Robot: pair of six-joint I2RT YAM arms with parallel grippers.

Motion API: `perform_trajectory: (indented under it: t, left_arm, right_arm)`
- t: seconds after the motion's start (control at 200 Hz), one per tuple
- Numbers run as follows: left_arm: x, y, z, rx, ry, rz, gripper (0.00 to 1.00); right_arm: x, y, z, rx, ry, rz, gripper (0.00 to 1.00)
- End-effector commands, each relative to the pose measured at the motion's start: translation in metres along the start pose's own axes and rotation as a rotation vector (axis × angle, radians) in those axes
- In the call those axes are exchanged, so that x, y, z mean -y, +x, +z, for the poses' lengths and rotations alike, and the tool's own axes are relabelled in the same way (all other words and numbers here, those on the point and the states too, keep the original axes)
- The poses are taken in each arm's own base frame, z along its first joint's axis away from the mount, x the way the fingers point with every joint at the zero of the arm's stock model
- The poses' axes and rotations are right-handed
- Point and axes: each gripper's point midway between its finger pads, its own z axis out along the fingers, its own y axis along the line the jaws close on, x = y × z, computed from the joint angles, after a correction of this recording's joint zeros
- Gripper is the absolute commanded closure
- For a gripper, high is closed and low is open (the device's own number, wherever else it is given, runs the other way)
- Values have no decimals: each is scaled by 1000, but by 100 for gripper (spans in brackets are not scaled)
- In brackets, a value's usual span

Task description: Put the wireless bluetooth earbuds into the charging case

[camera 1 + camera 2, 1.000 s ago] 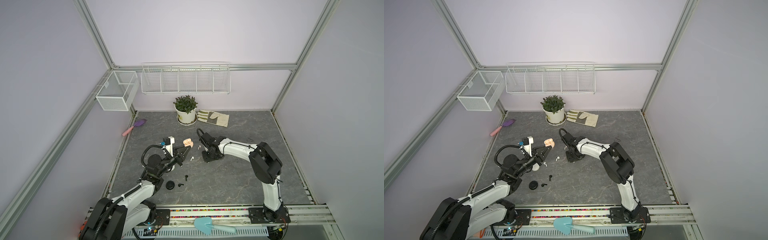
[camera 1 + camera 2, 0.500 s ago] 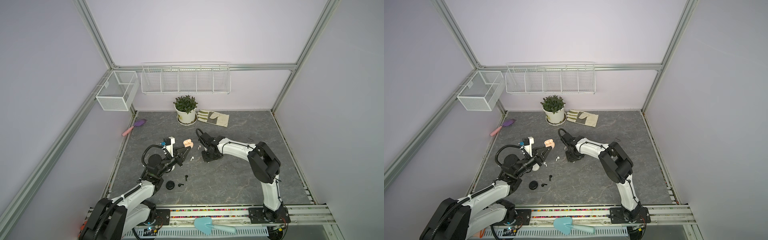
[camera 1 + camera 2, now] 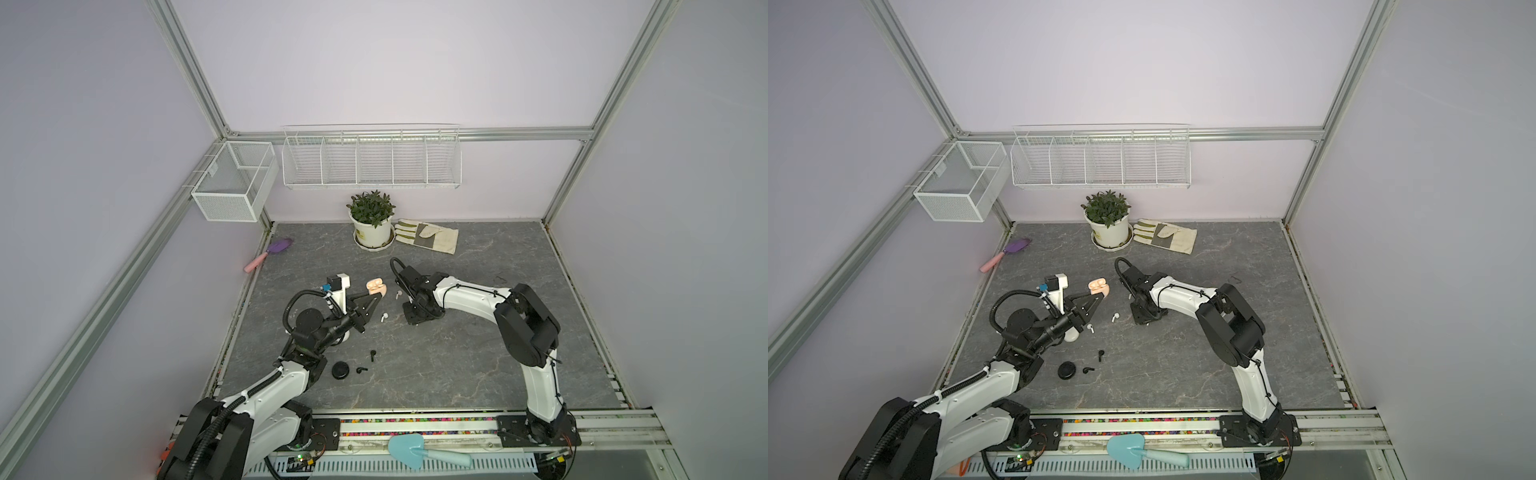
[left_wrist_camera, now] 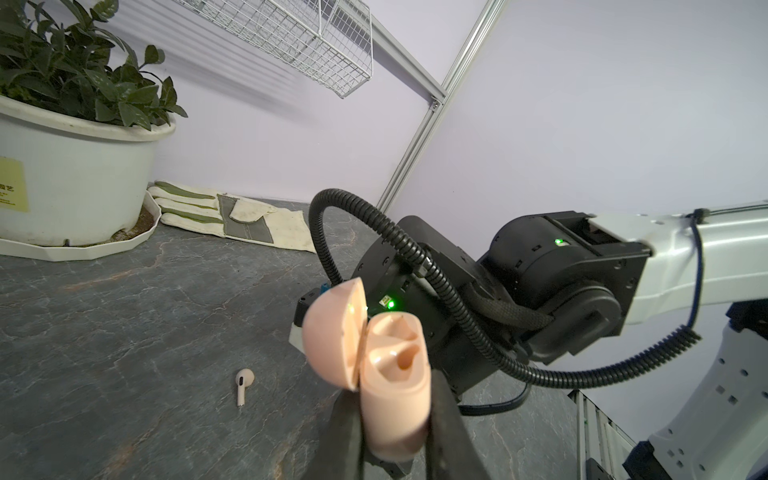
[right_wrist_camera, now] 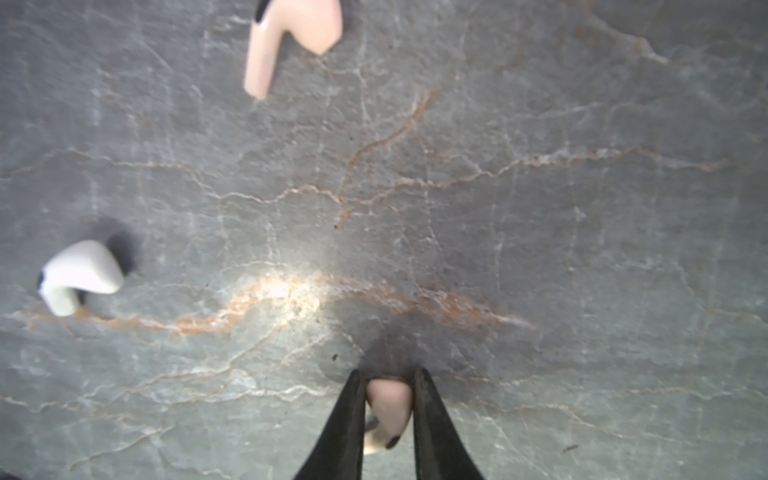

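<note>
Presently: right claw (image 5: 388, 374) clamped on pink earbud (image 5: 390, 405) at table (image 5: 540, 208); left claw (image 4: 395, 415) gripping open pink charging case (image 4: 390, 374); advised: lift straight, squeeze gently, align stem with vacant socket.

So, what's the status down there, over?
Left gripper shut on open pink charging case, held up. Right gripper shut on pink earbud at the tabletop. Second pink earbud and white earbud lie loose nearby, clear of both.
</note>
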Motion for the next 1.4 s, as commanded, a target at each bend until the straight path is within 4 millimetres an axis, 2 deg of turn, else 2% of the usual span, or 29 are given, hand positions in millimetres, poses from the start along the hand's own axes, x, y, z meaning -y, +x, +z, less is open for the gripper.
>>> perform_trajectory:
  t: [0.0, 0.565, 0.815, 1.164, 1.394]
  left_arm:
    - [1, -4, -2, 15, -7, 23, 100]
    - [5, -12, -4, 42, -5, 42, 100]
    - [1, -12, -6, 40, -38, 55, 100]
    - [2, -16, -3, 58, -23, 67, 100]
    - [1, -13, -1, 55, -14, 62, 100]
  right_arm:
    - [-1, 4, 1, -18, 16, 10, 78]
    - [-1, -5, -17, 36, 11, 7, 80]
    - [0, -8, -23, 52, 9, -7, 80]
    - [0, -6, -16, 47, 8, -19, 80]
    - [2, -8, -22, 68, 14, -17, 80]
